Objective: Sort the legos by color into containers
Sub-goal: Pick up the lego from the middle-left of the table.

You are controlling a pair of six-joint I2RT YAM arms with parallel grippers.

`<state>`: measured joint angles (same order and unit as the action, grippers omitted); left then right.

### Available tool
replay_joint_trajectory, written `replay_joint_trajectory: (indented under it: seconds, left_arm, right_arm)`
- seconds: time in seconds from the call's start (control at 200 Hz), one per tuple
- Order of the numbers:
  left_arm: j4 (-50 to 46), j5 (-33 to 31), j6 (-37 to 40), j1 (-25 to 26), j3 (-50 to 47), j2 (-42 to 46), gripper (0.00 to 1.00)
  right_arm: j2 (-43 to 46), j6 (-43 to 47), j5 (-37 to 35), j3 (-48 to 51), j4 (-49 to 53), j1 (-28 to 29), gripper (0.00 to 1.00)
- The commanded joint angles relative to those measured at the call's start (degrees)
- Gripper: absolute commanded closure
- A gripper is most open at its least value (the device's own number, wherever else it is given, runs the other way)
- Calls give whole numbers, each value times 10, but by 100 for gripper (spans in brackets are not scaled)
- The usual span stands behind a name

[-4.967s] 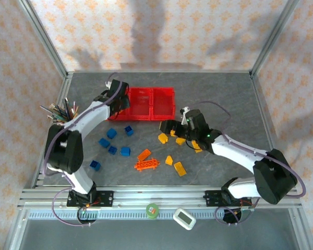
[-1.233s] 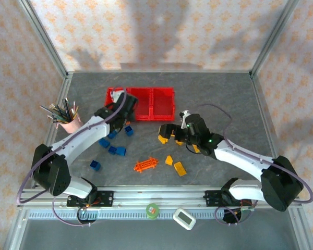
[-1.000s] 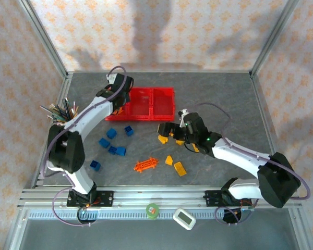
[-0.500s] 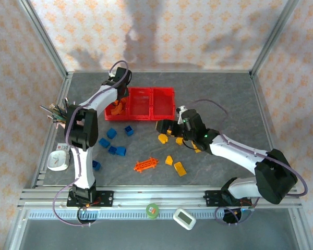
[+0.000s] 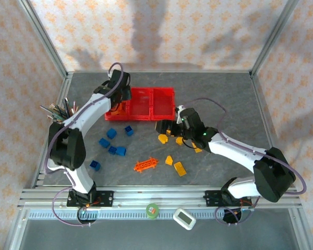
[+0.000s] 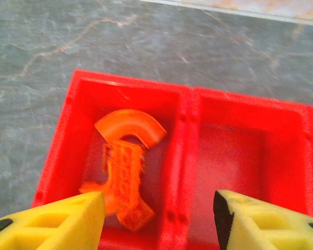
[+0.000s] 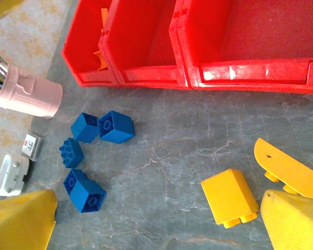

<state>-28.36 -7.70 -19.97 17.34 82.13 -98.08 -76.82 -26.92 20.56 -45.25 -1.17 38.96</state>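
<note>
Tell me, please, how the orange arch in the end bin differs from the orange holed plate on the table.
The arch is curved; the holed plate is long and straight. The arch lies inside the end bin, already sorted; the plate lies on the table, outside the bins. Both are orange.

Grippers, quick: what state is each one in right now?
Left gripper: jaws open, empty, over the bin with orange pieces.
Right gripper: jaws open, empty, a loose yellow brick below.
</note>
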Motion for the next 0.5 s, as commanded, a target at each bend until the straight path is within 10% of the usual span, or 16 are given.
replay_joint_trajectory:
  seconds: [0.0, 0.495]
  left_arm:
    - [-6, 4, 1, 40, -60, 50, 39]
    - [-45, 37, -71, 220, -265, 224, 30]
  right_arm:
    - [10, 19, 0, -9, 30, 3, 0]
    - [133, -17, 17, 126, 49, 2, 0]
